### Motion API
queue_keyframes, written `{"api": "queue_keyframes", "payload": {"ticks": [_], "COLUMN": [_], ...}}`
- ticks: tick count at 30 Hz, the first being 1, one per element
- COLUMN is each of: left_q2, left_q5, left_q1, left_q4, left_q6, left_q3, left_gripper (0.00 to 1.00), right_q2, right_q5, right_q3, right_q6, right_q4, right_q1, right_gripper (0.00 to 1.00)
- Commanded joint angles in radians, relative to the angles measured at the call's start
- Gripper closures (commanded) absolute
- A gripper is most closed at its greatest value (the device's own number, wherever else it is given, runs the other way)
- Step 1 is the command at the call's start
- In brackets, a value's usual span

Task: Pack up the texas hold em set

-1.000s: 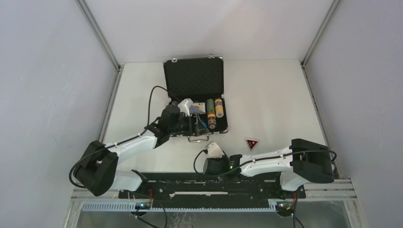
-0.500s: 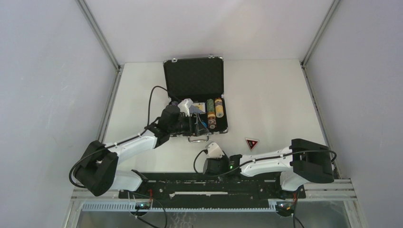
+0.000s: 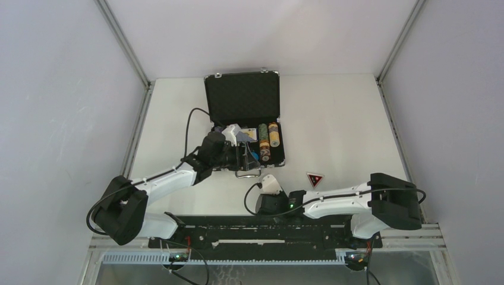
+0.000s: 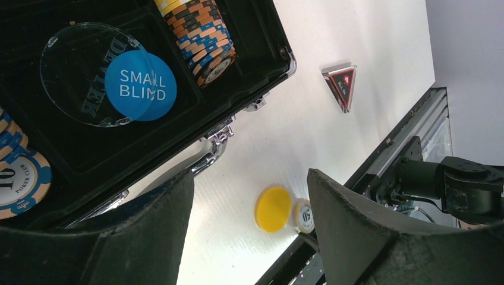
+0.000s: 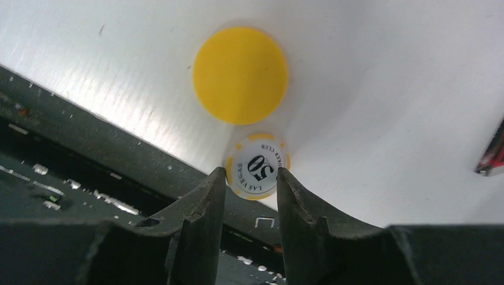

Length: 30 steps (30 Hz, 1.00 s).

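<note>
Black left gripper (image 4: 251, 177): jaws wide apart with nothing between them. It hangs over the near rim of the case, towards its 7 o'clock corner in the top view.
Case (image 3: 245, 146): black and textured, lying open on the white table (image 3: 345, 119), on the 12 o'clock side of both arms. Lid (image 3: 242, 98) stands upright along the far edge. Metal handle (image 4: 219, 141) is on the near wall.
Blue-white chips (image 4: 21, 178): stack marked 10, inside the case, at 8 o'clock in the left wrist view.
Clear disc (image 4: 83, 71): engraved, flat in the middle compartment, overlapping the 9 o'clock side of the blue button.
Blue button (image 4: 148, 89): reads SMALL BLIND, in the same compartment.
Orange-black chips (image 4: 201, 37): stack on its side in the next compartment, at 12 o'clock in the left wrist view.
Yellow button (image 5: 240, 74): flat on the table outside the case, on the 6 o'clock side of the handle.
50 chip (image 5: 257, 171): white with a yellow rim, flat on the table by the dark rail (image 5: 89, 160), just beside the yellow button at its 6 o'clock.
Right gripper (image 5: 251, 178): jaws partly apart, one tip on each side of the 50 chip. Cannot tell whether they press on it.
Triangle token (image 3: 315, 179): red and black, on the table, apart from the case at its 4 o'clock and at 2 o'clock from the right gripper.
</note>
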Motion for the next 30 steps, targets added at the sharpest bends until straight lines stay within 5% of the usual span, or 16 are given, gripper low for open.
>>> {"api": "queue_keyframes", "payload": {"ticks": [1, 9, 13, 20, 30], "left_q2": [-0.002, -0.005, -0.005, 0.001, 0.002], "left_q5": [-0.014, -0.017, -0.016, -0.010, -0.004], "left_q1": [0.003, 0.004, 0.004, 0.003, 0.004], "left_q4": [0.007, 0.002, 0.002, 0.002, 0.002], "left_q6": [0.003, 0.003, 0.004, 0.009, 0.008], "left_q3": [0.014, 0.014, 0.016, 0.017, 0.017], "left_gripper": [0.25, 0.25, 0.25, 0.25, 0.25], "right_q2": [-0.044, -0.074, -0.076, -0.061, -0.049], "right_q5": [0.089, 0.082, 0.089, 0.044, 0.036], "right_q3": [0.009, -0.010, -0.016, -0.026, -0.030], "right_q6": [0.008, -0.010, 0.003, 0.005, 0.063], "right_q4": [0.009, 0.023, 0.034, 0.071, 0.043], "right_q1": [-0.031, -0.066, -0.101, -0.162, -0.099], "right_gripper": [0.69, 0.68, 0.57, 0.88, 0.95]}}
